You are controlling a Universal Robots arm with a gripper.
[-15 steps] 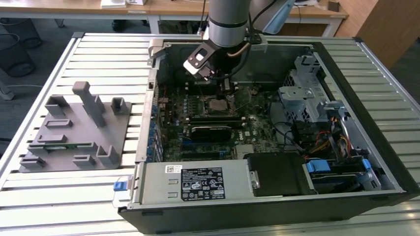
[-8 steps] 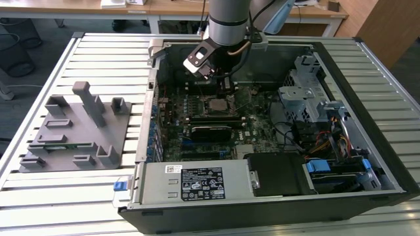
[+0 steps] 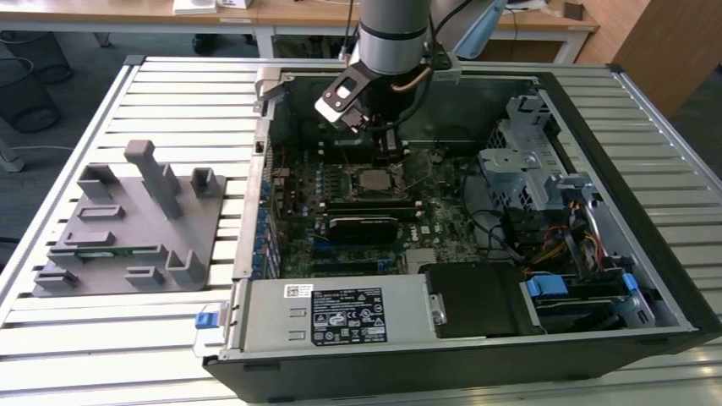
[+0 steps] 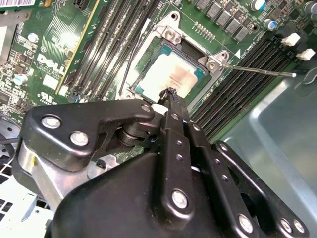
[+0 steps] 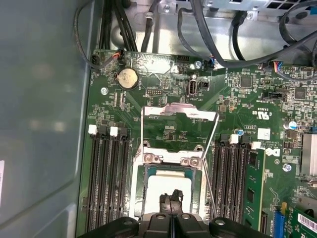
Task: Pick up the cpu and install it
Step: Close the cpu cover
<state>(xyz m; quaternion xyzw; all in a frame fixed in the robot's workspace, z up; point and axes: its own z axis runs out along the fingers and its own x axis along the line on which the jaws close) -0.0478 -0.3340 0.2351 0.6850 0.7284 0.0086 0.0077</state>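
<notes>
Gripper closed, empty, tips just over cpu lying in socket. Reckon cpu light, stiff, slick-topped, prob. fragile underneath; hold by opp. edges.

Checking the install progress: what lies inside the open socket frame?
The cpu lies inside the socket frame, silver top showing. The gripper covers part of it; whatever is under the cpu is hidden.

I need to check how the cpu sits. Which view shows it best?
Second wrist view: the cpu shows its silver top almost whole, close up. In the first wrist view the gripper covers part of it; the exterior view shows it from afar.
</notes>
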